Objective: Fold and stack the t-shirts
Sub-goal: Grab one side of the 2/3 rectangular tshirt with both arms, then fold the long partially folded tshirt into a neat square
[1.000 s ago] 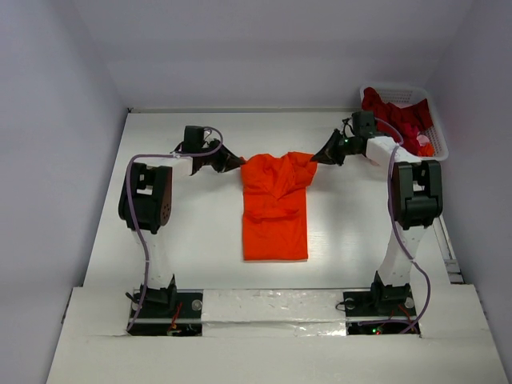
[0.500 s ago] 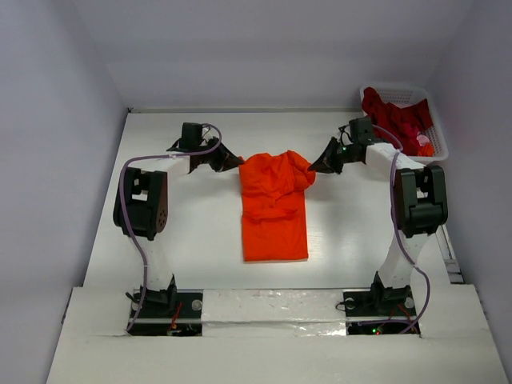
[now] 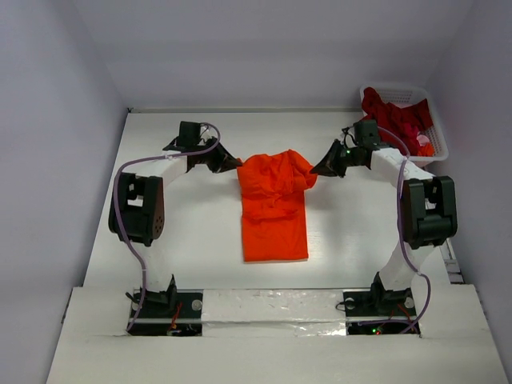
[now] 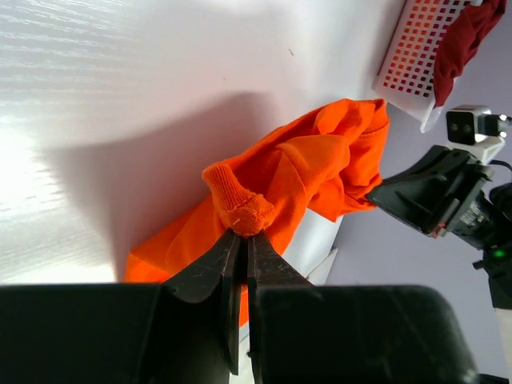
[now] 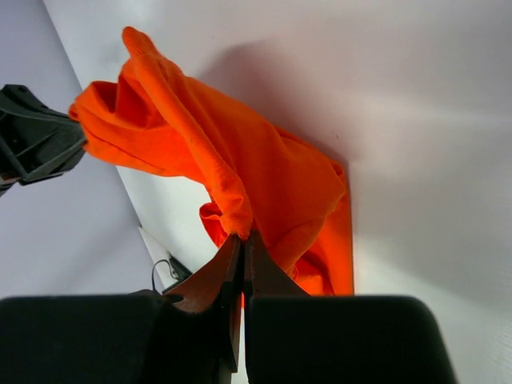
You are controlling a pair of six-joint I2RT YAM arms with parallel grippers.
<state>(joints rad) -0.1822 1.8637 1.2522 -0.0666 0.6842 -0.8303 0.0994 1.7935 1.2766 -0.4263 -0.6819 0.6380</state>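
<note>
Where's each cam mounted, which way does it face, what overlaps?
Top external: above and behind the bases, looking down on the table; both arms, left gripper and right gripper at the orange t-shirt, basket far right.
Left wrist: on the left arm, looking rightward across the t-shirt; own shut fingers at the bottom.
Right wrist: mirrored, looking leftward; own shut fingers at the bottom.
Shared: both wrists see the t-shirt and the opposite gripper.
</note>
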